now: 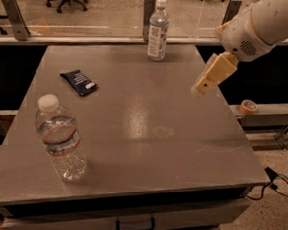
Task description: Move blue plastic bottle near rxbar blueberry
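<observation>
The blue plastic bottle (158, 30) stands upright at the far edge of the grey table (133, 126), slim, with a white cap and a bluish-white label. The rxbar blueberry (79, 82), a flat dark navy wrapper with a white patch, lies on the left part of the table. My gripper (205, 84) hangs in the air over the table's right side, to the right of and nearer than the blue bottle, and holds nothing. The white arm (261, 24) reaches in from the upper right.
A wider clear bottle with a red-striped label (60, 140) stands at the front left of the table. A roll of tape (248, 106) lies on a ledge to the right. A glass barrier (92, 9) runs behind the table. Cables (282, 181) lie on the floor at right.
</observation>
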Controlling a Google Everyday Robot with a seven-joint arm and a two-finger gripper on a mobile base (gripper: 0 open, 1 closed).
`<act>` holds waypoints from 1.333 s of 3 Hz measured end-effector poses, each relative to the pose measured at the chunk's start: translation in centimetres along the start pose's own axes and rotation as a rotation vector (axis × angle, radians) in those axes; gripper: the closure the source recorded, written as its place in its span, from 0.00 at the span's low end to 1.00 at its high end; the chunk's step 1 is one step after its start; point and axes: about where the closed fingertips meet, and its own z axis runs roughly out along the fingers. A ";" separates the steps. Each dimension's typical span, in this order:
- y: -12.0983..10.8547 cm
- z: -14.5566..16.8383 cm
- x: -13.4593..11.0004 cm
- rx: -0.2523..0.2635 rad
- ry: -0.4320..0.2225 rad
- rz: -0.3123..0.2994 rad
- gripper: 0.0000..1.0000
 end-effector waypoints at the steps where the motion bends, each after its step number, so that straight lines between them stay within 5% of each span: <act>1: -5.0 3.6 -1.6 0.070 -0.126 0.091 0.00; 3: -13.6 10.0 -5.3 0.187 -0.353 0.268 0.00; 4: -16.3 12.8 -7.3 0.195 -0.437 0.355 0.00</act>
